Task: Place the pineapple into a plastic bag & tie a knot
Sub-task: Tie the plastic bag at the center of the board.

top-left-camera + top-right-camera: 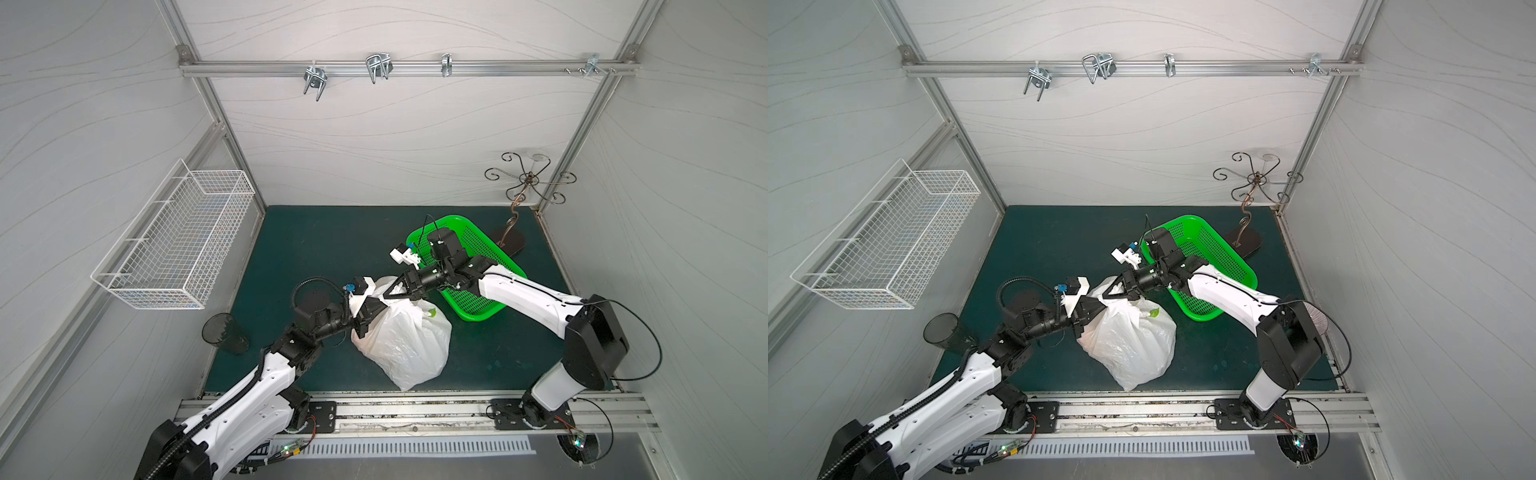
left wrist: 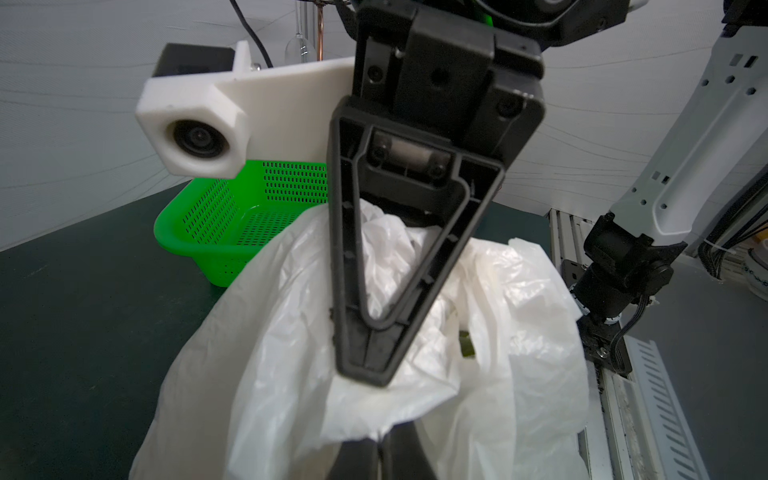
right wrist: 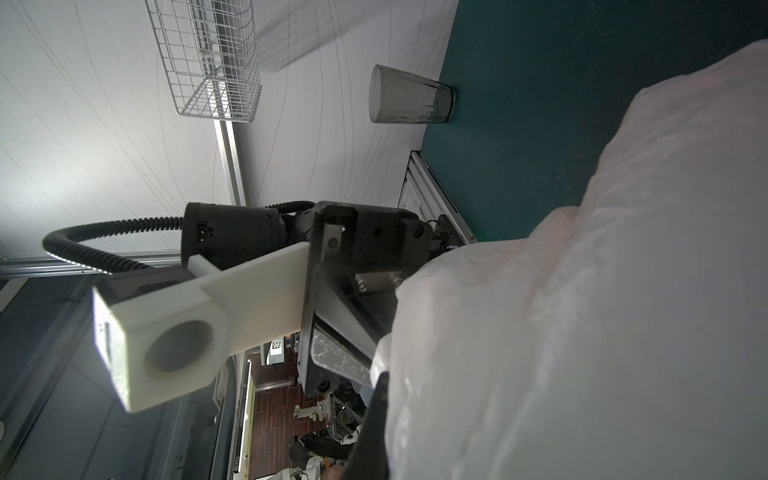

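Dark green table mat (image 1: 311,249) is holding your thin, crinkly white plastic bag (image 1: 407,349), which is sitting puffed up near the front, close to the green plastic tray with holes (image 1: 490,266). Your left gripper (image 1: 383,306) is pinching the bag's top with jaws closed tight. Your right gripper (image 1: 387,292) is touching that top too, its jaws nearly closed and just starting to open.

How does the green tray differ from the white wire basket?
The green tray is perforated plastic; the wire basket is open white wire mesh. The tray lies on the dark mat; the basket hangs on the side wall, off the mat. Both are open-topped and rectangular.
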Tool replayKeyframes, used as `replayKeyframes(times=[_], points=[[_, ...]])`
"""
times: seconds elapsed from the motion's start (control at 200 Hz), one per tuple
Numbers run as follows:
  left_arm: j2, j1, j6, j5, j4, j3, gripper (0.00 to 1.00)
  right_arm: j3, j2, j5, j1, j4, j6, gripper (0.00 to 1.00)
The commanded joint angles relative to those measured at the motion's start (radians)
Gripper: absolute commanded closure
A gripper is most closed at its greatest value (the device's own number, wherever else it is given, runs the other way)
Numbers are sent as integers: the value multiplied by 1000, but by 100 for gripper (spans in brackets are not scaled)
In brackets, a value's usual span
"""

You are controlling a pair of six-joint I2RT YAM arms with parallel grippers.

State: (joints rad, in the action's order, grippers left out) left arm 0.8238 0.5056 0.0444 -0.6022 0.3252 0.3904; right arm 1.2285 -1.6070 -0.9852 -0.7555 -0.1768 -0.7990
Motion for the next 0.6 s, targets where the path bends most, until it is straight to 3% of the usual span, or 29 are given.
replayKeyframes(times=[0.0,0.135,0.595], points=[[-36,1,7,-22,10,28,100,36,30,30,10,-31,32,74],[-44,1,11,-21,-15,19,100,70,49,62,21,-76,58,52],[-27,1,3,5,9,8,100,95,181,315,84,-279,165,37]])
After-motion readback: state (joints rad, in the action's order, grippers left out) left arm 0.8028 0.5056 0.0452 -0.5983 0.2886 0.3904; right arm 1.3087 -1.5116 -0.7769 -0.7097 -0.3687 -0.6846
